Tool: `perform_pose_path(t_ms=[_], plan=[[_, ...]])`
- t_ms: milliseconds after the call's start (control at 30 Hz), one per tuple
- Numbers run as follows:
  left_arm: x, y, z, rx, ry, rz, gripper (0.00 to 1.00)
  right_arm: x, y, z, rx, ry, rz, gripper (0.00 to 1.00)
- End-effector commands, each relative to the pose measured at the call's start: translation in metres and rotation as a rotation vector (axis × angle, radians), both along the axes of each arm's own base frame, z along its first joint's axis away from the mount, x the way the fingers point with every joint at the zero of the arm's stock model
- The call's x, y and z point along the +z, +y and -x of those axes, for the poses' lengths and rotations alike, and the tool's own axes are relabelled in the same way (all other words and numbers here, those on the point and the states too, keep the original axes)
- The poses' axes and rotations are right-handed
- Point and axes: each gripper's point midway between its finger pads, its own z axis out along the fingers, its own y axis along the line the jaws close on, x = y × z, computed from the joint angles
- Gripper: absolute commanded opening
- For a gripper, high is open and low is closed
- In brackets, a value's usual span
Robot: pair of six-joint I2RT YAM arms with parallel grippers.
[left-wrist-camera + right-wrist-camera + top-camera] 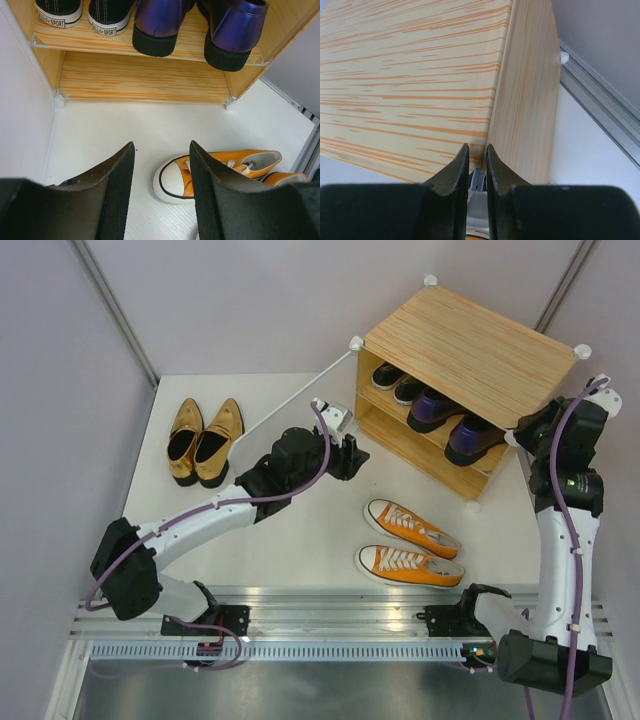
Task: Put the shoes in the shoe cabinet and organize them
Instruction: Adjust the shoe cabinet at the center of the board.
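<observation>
The shoe cabinet [470, 345] stands at the back right with its door [300, 388] swung open to the left. On its inner shelf [125, 42] sit the black sneakers [397, 383] and the purple loafers [455, 420]; the bottom level is bare. Two orange sneakers [410, 545] lie on the table in front of it, and the gold pumps [205, 440] are at the far left. My left gripper [162, 143] hangs open and holds nothing, with one orange sneaker's toe [172, 180] below it. My right gripper [477, 145] is closed narrowly on the cabinet's front right corner [512, 437].
The open door panel [20, 110] stands just left of my left gripper. A metal rail [330, 625] runs along the near table edge. Grey walls close in the back and sides. The table [300, 540] is white.
</observation>
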Motion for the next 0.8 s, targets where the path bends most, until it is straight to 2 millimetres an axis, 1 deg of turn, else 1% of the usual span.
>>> perform_pose_path(t_ms=[0, 133, 167, 267, 367, 467, 500, 567, 600, 633, 667, 700, 733, 767], plan=[[0.031, -0.005, -0.008, 0.0, -0.045, 0.074, 0.53, -0.007, 0.081, -0.024, 0.337, 0.007, -0.129, 0.18], [0.036, -0.006, -0.01, 0.002, -0.048, 0.084, 0.53, 0.006, 0.094, -0.026, 0.366, -0.019, -0.123, 0.17], [0.034, -0.007, -0.01, 0.001, -0.045, 0.081, 0.52, 0.008, 0.1, -0.026, 0.383, -0.022, -0.123, 0.17], [0.032, -0.008, -0.011, -0.002, -0.038, 0.083, 0.53, 0.015, 0.103, -0.028, 0.39, -0.034, -0.123, 0.17], [0.028, -0.01, -0.011, -0.007, -0.03, 0.08, 0.53, 0.015, 0.103, -0.028, 0.391, -0.032, -0.121, 0.17], [0.025, -0.013, -0.013, -0.014, -0.034, 0.072, 0.52, 0.006, 0.103, -0.026, 0.396, -0.015, -0.117, 0.18], [0.021, -0.015, -0.015, -0.017, -0.031, 0.061, 0.53, 0.001, 0.103, -0.024, 0.395, -0.004, -0.117, 0.19], [0.015, -0.02, -0.017, -0.033, -0.027, 0.048, 0.52, 0.0, 0.101, -0.021, 0.391, -0.003, -0.102, 0.24], [0.01, -0.023, -0.019, -0.035, -0.022, 0.039, 0.5, 0.0, 0.1, -0.017, 0.385, 0.001, -0.096, 0.28], [0.008, -0.024, -0.02, -0.038, -0.019, 0.037, 0.48, -0.001, 0.095, -0.016, 0.367, 0.008, -0.074, 0.34], [0.009, -0.026, -0.022, -0.038, -0.023, 0.043, 0.47, 0.001, 0.093, -0.013, 0.355, 0.01, -0.063, 0.36], [0.009, -0.027, -0.025, -0.036, -0.024, 0.044, 0.45, 0.002, 0.089, -0.011, 0.34, 0.016, -0.051, 0.37], [0.003, -0.029, -0.03, -0.03, -0.017, 0.039, 0.4, 0.006, 0.083, -0.01, 0.313, 0.013, -0.026, 0.38], [-0.002, -0.03, -0.033, -0.029, -0.008, 0.034, 0.36, 0.004, 0.081, -0.009, 0.303, 0.02, -0.019, 0.39]])
